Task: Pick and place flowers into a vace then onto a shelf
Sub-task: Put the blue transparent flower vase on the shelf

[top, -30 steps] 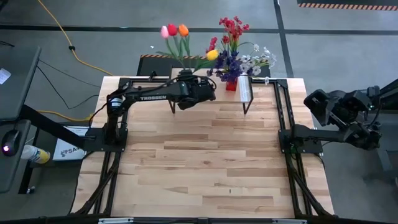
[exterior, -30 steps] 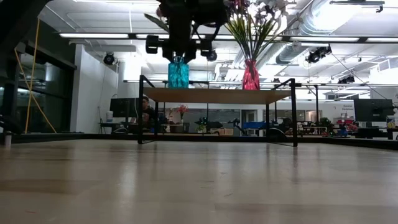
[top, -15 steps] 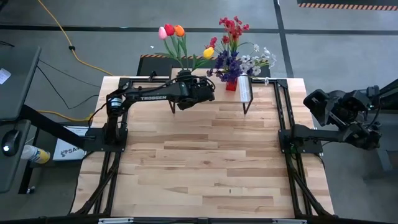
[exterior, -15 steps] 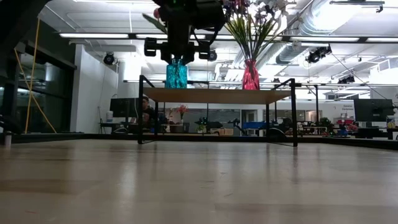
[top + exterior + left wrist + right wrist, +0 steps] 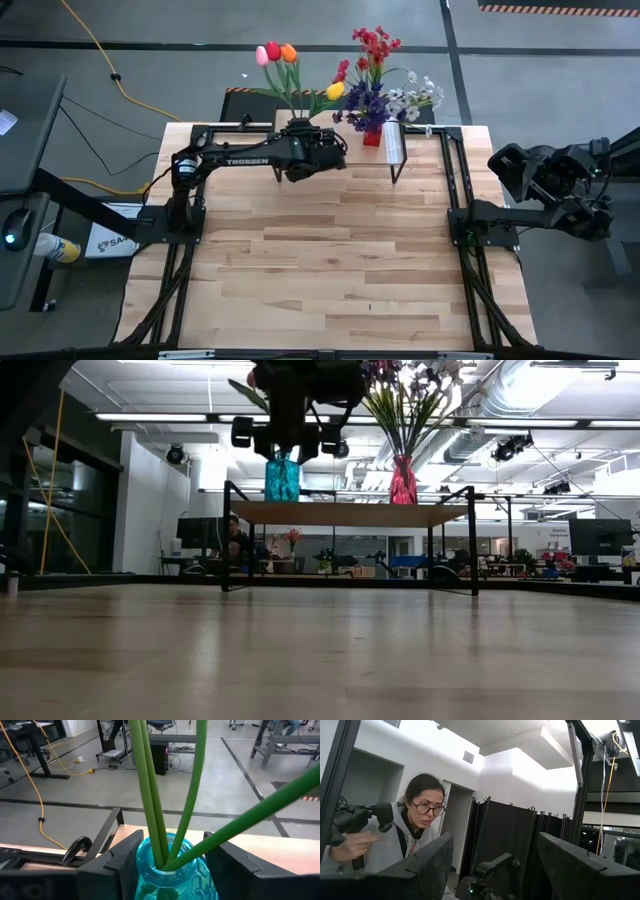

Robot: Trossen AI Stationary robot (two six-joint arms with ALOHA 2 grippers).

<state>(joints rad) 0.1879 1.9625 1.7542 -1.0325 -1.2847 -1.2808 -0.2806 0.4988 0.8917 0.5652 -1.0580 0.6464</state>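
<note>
Left hand | fingers flank blue vase, contact unclear | wrist shows 4 stems; high shows tulips

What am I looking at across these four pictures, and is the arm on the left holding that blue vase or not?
This is a table with two dark robot arms, each ending in a two-finger gripper. One picture looks straight down, one looks level across the tabletop, and two come from cameras on the wrists.

At the table's far edge stands a low shelf with a wooden top on black legs. On it are a blue vase of tulips and a red vase of small-blossom sprigs.

The left gripper is at the blue vase; its fingers stand on either side of the glass. Whether they grip it or have let go, the pictures don't settle.

The right gripper waits off the table's right side, open and empty. Its camera sees a person in the room.
</note>
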